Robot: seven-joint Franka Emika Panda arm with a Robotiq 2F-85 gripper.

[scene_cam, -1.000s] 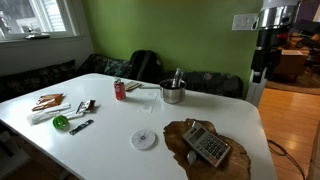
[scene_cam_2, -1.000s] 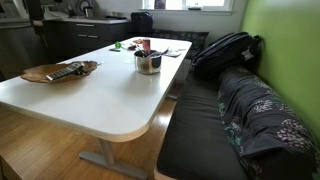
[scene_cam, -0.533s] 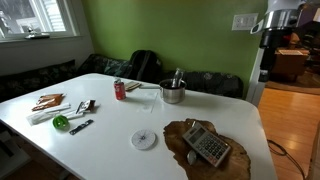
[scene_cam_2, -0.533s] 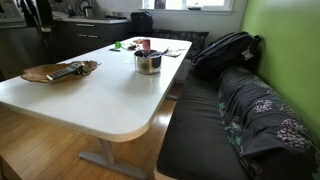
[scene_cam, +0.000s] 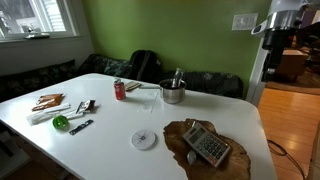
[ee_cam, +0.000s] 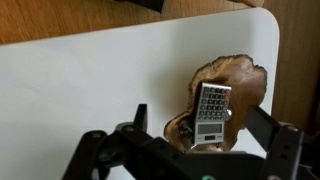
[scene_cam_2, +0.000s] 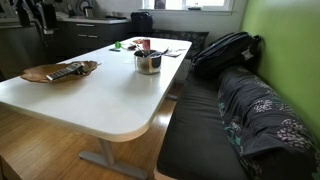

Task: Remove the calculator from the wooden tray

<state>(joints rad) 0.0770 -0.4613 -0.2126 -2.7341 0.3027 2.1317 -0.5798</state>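
The calculator (scene_cam: 208, 146) is grey with mostly dark keys and lies flat on the wooden tray (scene_cam: 180, 135), a dark brown slab with a wavy edge near the white table's corner. Both exterior views show them, with the calculator (scene_cam_2: 68, 70) on the tray (scene_cam_2: 40, 74). In the wrist view my gripper (ee_cam: 198, 112) is open and empty, its two dark fingers spread well above the calculator (ee_cam: 211, 113) and the tray (ee_cam: 248, 80). My arm (scene_cam: 284, 18) stands high beside the table, apart from the tray.
On the white table (scene_cam: 110, 140) are a small white round disc (scene_cam: 144, 139), a steel pot (scene_cam: 172, 92), a red can (scene_cam: 120, 89), and tools with a green object (scene_cam: 61, 122). A dark bench with a backpack (scene_cam_2: 225, 50) runs along the table.
My arm has barely moved at the table's end. The calculator and the tray have not moved.
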